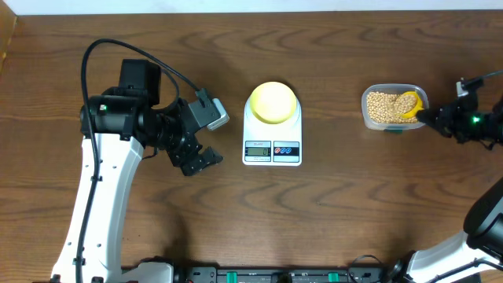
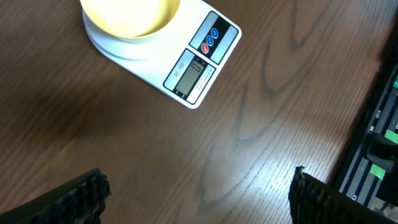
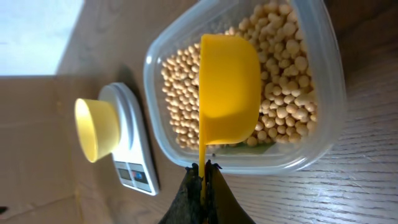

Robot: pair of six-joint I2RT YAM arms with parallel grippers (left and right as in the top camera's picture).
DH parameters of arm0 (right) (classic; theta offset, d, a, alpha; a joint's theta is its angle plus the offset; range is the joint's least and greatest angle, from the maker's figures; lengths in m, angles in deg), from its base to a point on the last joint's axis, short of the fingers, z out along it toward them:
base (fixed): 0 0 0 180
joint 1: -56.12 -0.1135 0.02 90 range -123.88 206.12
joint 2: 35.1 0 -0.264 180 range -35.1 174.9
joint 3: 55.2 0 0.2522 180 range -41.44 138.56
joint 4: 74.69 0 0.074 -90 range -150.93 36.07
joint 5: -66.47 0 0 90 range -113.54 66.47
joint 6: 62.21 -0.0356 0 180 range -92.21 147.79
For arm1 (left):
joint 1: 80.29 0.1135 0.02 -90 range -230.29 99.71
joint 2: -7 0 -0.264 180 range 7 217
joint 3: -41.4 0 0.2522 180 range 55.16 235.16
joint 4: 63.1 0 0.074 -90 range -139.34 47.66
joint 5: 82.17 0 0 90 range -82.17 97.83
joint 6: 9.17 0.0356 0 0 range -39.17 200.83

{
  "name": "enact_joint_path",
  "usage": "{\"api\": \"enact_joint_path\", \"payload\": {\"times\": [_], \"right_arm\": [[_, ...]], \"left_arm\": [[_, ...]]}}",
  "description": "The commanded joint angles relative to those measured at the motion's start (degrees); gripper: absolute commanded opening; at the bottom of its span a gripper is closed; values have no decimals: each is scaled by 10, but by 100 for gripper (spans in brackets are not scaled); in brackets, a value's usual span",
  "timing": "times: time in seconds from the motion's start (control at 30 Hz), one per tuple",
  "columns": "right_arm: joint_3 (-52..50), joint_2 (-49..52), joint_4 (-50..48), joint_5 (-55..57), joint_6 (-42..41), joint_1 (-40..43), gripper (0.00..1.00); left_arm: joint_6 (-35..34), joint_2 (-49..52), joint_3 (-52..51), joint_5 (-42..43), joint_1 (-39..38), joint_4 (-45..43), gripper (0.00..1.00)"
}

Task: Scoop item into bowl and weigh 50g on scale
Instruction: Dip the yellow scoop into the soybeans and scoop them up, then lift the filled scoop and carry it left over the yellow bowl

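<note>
Scooping is begun; nothing is weighed yet.
On the bench (image 1: 330, 220), scale (image 1: 272, 153) and tub (image 1: 369, 118) are set apart; the empty bowl (image 1: 273, 102) is seated on the scale; the scoop (image 3: 227, 87) is pinched by the closed right tool (image 3: 203, 186) at the tub's beans (image 3: 180, 93); the left tool (image 2: 199, 186) is spread wide, empty.

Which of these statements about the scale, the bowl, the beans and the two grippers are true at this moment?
1. The small round pale-yellow bowl sits on the white digital kitchen scale. True.
2. The bowl holds beans. False: it looks empty in the overhead and left wrist views.
3. The right gripper is shut on the handle of the bright yellow plastic scoop. True.
4. The scoop is over the scale. False: it is at the clear rectangular plastic tub of small round beige beans.
5. The left gripper grips the scale. False: it is open and holds nothing, above the brown wooden table beside the scale.
</note>
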Motion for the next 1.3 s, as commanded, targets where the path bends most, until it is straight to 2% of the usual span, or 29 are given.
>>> {"api": "enact_joint_path", "payload": {"times": [0.0,0.4,0.6,1.27], "right_arm": [[-4,3,4,-68,0,14,1],[-4,3,4,-210,0,15,1],[-4,3,4,-227,-3,-6,1],[-3,3,-19,-254,-42,-180,1]], "left_arm": [[10,3,5,8,-1,4,95],[10,3,5,7,-1,4,95],[10,3,5,7,-1,4,95],[10,3,5,8,-1,4,95]]}}
